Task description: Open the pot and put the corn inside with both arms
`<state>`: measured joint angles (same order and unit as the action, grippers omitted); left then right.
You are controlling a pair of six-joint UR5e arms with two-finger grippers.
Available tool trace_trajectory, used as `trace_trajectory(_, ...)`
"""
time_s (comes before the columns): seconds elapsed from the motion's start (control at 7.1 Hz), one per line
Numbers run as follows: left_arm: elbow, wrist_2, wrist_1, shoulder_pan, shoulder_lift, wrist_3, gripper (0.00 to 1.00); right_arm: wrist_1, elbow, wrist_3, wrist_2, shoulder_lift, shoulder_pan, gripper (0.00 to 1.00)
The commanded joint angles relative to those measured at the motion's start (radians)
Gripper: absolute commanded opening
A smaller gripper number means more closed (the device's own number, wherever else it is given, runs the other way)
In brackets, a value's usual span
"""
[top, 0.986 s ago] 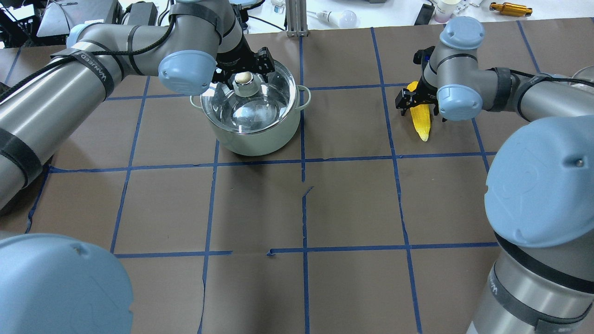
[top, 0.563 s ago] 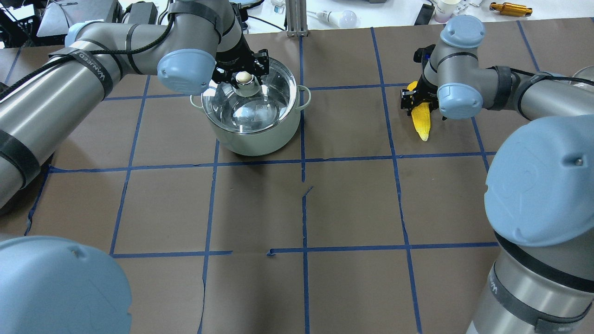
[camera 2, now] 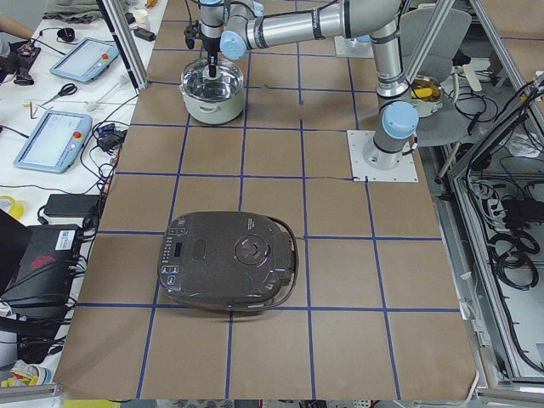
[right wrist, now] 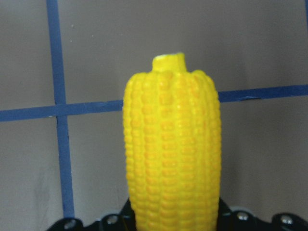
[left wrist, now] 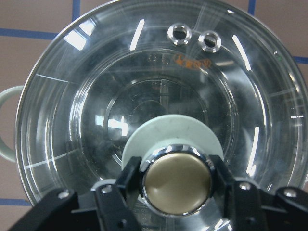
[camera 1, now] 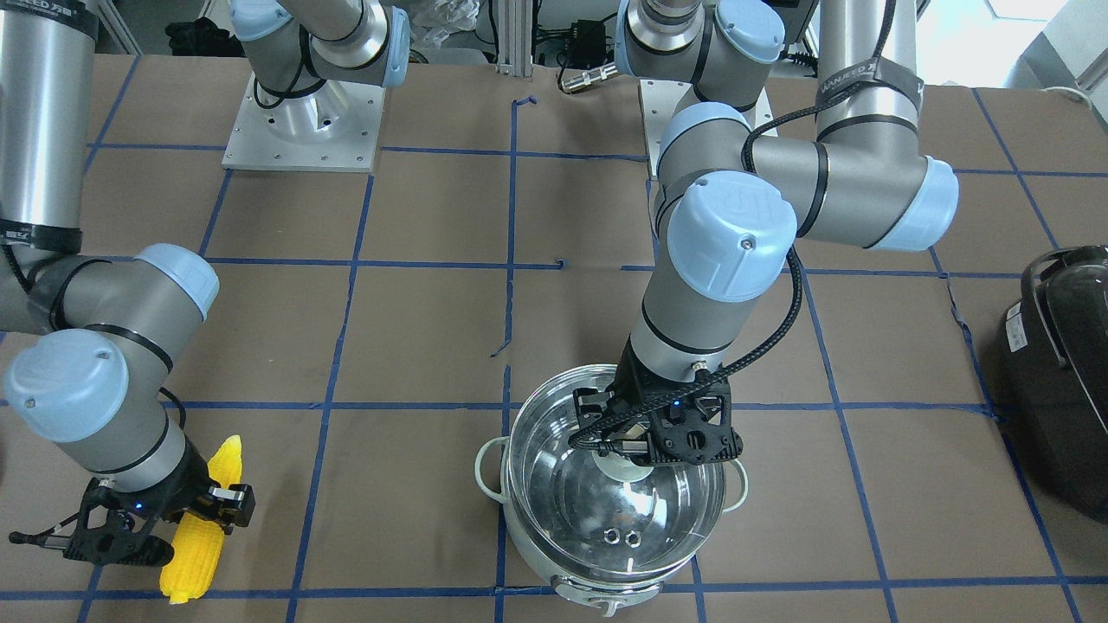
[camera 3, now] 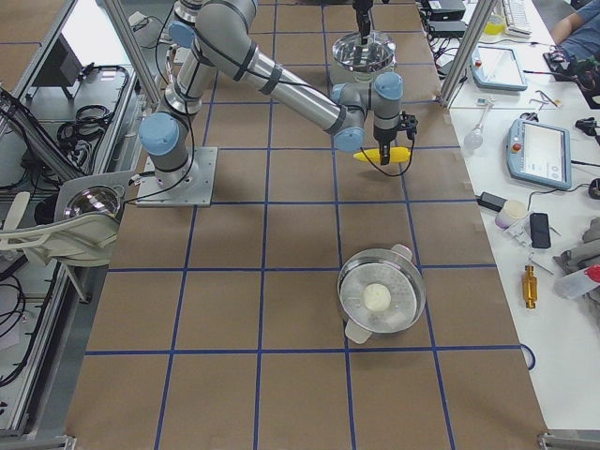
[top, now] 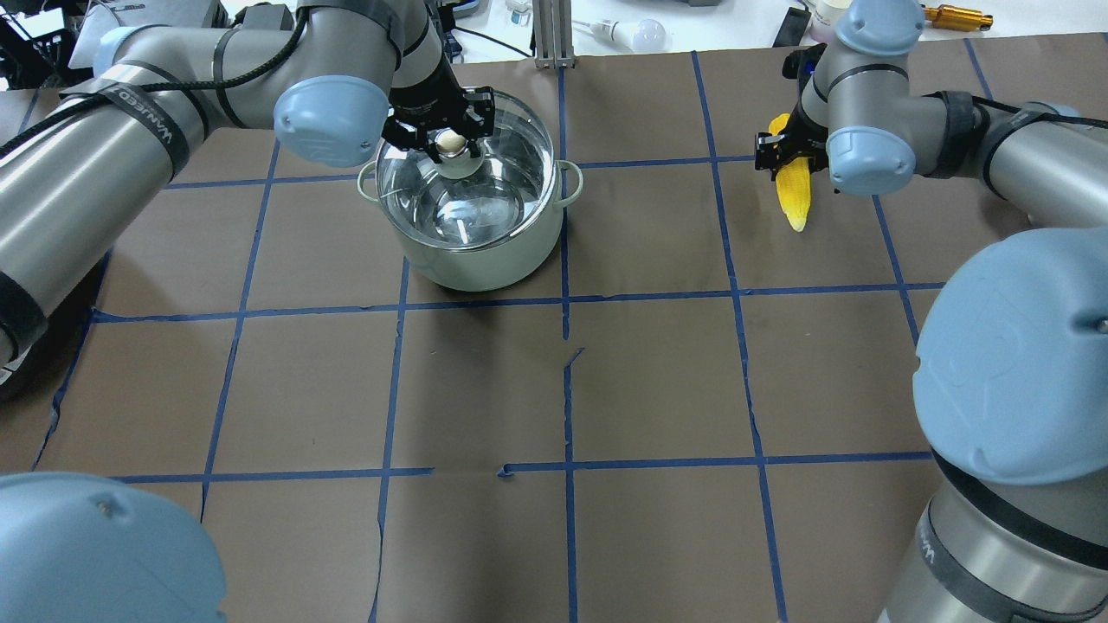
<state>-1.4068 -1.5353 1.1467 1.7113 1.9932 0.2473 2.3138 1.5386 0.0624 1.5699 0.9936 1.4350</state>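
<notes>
The pot (top: 485,260), shiny inside and pale green outside, stands at the far left-centre of the table. My left gripper (top: 450,143) is shut on the brass knob (left wrist: 177,180) of the glass lid (top: 511,186) and holds the lid slightly raised over the pot's rim; the front-facing view shows the lid (camera 1: 606,510) above the pot (camera 1: 541,567). My right gripper (top: 789,156) is shut on the middle of the yellow corn (top: 795,197) and holds it just above the table at the far right. The corn fills the middle of the right wrist view (right wrist: 171,154).
A black rounded appliance (camera 2: 229,259) sits on the table at my left end, also in the front-facing view (camera 1: 1060,381). A second steel pot (camera 3: 380,300) stands at my right end. Loose items such as a bulb (top: 645,35) lie beyond the far edge.
My left gripper has closed on the knob and raised the lid a little. My right gripper has closed on the corn and lifted it off the table.
</notes>
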Motion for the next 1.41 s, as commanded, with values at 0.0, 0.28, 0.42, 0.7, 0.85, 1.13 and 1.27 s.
trace_trajectory(0.0,0.023,-0.045,0.092,-0.095,-0.045,-0.107,0.3,-0.086,-0.066,-0.003,-0.001,0.043,0.027,0.0)
trace_trajectory(0.28,0.0,-0.051,0.111,-0.203,-0.062,-0.254,0.3,-0.18,-0.165,-0.167,0.009,0.049,0.141,0.0)
trace_trajectory(0.42,-0.023,-0.054,0.108,-0.243,-0.06,-0.296,0.3,-0.25,-0.233,-0.255,0.012,0.048,0.227,0.0)
trace_trajectory(0.7,-0.108,-0.054,0.09,-0.353,-0.063,-0.437,0.27,-0.355,-0.348,-0.324,0.108,0.034,0.37,0.0)
trace_trajectory(0.85,-0.153,-0.055,0.073,-0.407,-0.063,-0.489,0.25,-0.355,-0.385,-0.419,0.105,0.007,0.434,0.0)
trace_trajectory(1.13,-0.23,-0.055,0.012,-0.472,-0.06,-0.584,0.23,-0.353,-0.484,-0.522,0.002,-0.071,0.499,0.0)
trace_trajectory(1.27,-0.288,-0.057,-0.046,-0.519,-0.06,-0.668,0.22,-0.35,-0.503,-0.551,-0.034,-0.105,0.524,0.0)
